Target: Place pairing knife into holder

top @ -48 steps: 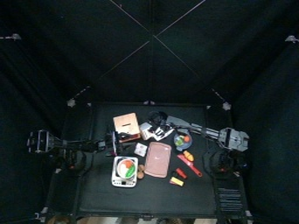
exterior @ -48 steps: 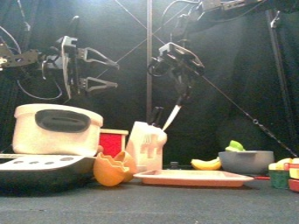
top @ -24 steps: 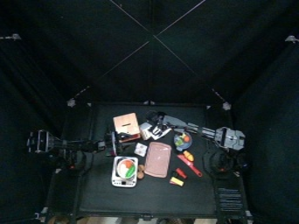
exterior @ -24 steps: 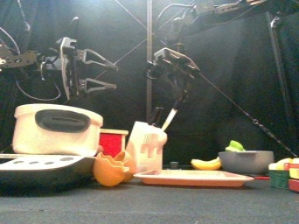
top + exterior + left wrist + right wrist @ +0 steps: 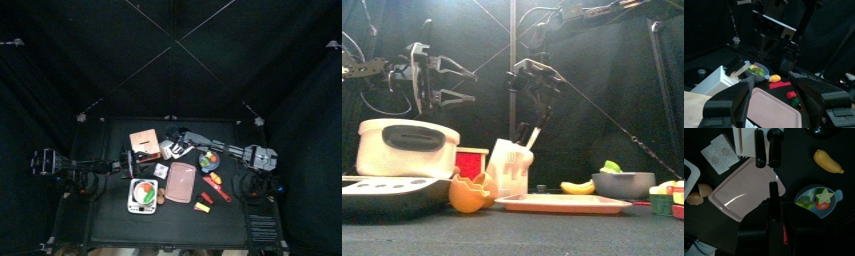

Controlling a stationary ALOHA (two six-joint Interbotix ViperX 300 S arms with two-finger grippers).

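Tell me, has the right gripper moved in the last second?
Yes. In the front view the right gripper has shifted leftward, ending closer to directly above the white knife holder, which has stayed put. Its height looks about the same.

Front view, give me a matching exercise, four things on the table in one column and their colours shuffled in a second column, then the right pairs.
Things:
1. knife holder
2. banana
3. tray
4. bowl

Colours:
A. yellow
B. grey
C. white
D. pink

Pairs: 1-C, 2-A, 3-D, 4-B
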